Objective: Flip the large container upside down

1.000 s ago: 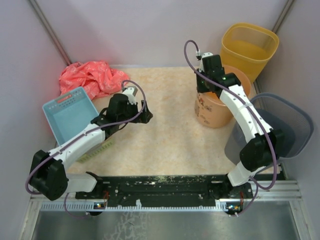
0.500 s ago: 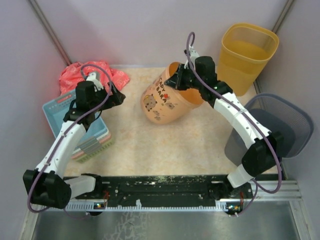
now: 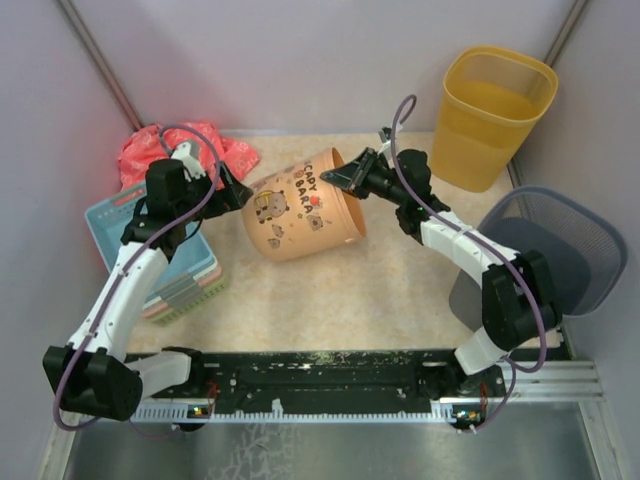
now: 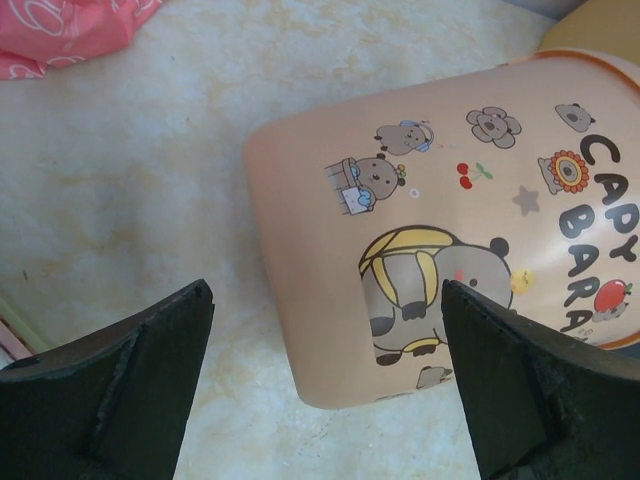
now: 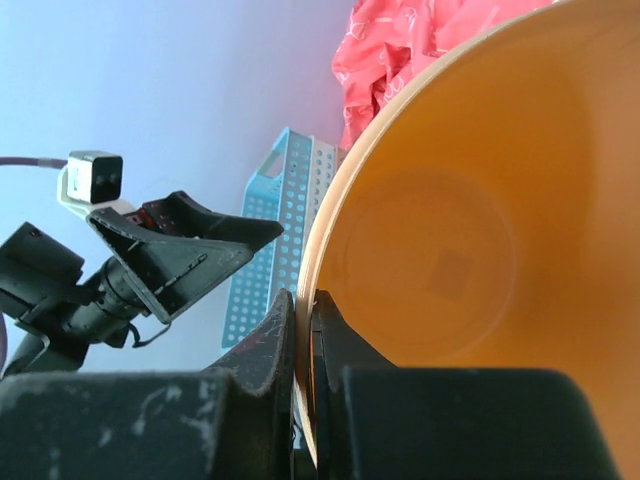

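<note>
At mid-desk point(image 3: 330, 300) the bucket point(image 3: 300, 210) lies on its side, its mouth turned toward the right arm and its flat base toward the left arm. Whether its wall rests on the desk or hangs just above it cannot be told. The printed side (bears, flowers, the letters "CAPY BARA") faces up.

The right fingers point(image 5: 265, 350) are clamped on the bucket's rim, one inside the mouth and one outside, with the thin wall pinched between them.

The left fingers point(image 4: 150, 350) are spread wide apart and hold nothing. They sit just beside the bucket's base, one to each side of it in the wrist view, without touching it.

Behind the left arm a blue basket point(image 3: 140, 235) sits at the desk's left edge, and a red cloth point(image 3: 150, 150) is heaped in the far left corner; both are near the left arm but apart from the bucket. A yellow bin point(image 3: 495, 110) stands at the far right and a grey mesh bin point(image 3: 570, 250) at the right edge, beside the right arm's elbow, well apart from the bucket.
</note>
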